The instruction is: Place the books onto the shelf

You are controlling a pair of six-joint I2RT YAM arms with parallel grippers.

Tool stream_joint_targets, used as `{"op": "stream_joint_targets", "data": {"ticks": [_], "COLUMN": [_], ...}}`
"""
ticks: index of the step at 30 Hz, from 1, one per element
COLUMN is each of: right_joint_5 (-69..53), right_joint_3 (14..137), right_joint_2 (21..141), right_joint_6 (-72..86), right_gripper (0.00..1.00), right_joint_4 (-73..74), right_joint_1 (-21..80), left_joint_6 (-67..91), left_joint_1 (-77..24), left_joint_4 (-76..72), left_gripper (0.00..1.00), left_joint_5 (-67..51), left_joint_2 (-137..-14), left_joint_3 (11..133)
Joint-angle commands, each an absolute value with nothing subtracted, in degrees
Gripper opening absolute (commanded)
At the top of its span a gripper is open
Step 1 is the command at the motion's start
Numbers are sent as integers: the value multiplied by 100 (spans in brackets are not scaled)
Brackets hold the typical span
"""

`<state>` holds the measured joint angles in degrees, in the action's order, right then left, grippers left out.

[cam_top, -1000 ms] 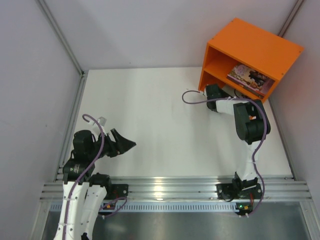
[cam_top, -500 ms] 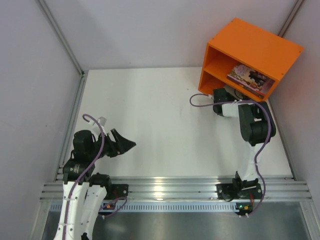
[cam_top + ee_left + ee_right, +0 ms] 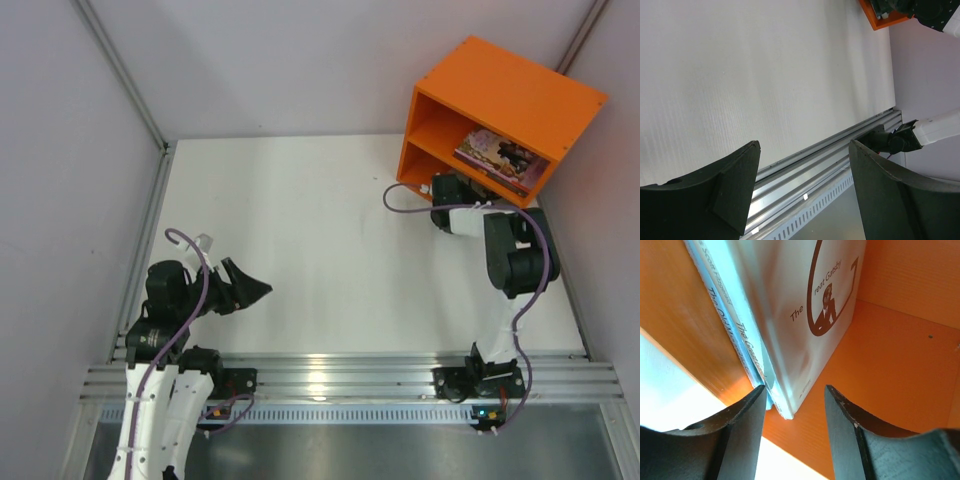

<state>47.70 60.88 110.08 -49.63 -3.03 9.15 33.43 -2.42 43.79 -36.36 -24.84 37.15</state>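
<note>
**Reference landmark: the shelf** (image 3: pixel 510 95), an orange box with two open-front compartments, at the far right of the desk (image 3: pixel 300 220).

**Right hand** (image 3: pixel 793 388)
- Position: at the shelf's front opening, at the lower compartment. In the top view its fingers are hidden inside the shelf.
- State: released. In the wrist view both fingers (image 3: pixel 742 425) stand apart. A strip of bare orange shelf surface shows between the book corner and the finger on the right of the view. Nothing is clamped.

**Books**
- Pale book (image 3: pixel 790 300), titled "The Great Gatsby": inside the shelf, straight ahead of the right hand. Its near corner lies in the gap between the fingers.
- Light blue book (image 3: pixel 735 325): flat against the pale book, between it and an orange inner face of the shelf. Whether that face is a floor or a wall cannot be told.
- Pink illustrated book (image 3: pixel 497 155): lying flat in the upper compartment, above the right hand.

**Left hand** (image 3: pixel 805 145)
- Position: well apart from the shelf, above the near left part of the desk by its own base.
- State: released, with the fingers spread wide and nothing between them.
</note>
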Motion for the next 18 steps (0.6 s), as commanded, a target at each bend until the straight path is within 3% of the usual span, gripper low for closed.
{"op": "stream_joint_targets", "data": {"ticks": [1, 10, 18], "right_joint_5": [4580, 4474, 4474], "right_joint_3": [6556, 6750, 6820], "right_joint_2": [10687, 10890, 10969], "right_joint_6": [-4720, -4614, -4588], "right_gripper": [49, 38, 37], "right_joint_4": [-150, -35, -18], "right_joint_1": [923, 984, 976], "left_joint_6": [3296, 3375, 3357], "left_joint_1": [-264, -264, -264], "left_joint_4": [4201, 4175, 4149], "left_gripper": [77, 77, 77], "left_joint_5": [-3656, -3639, -3630], "left_joint_2": [-2408, -2400, -2417], "left_joint_3": [3762, 3735, 3709]}}
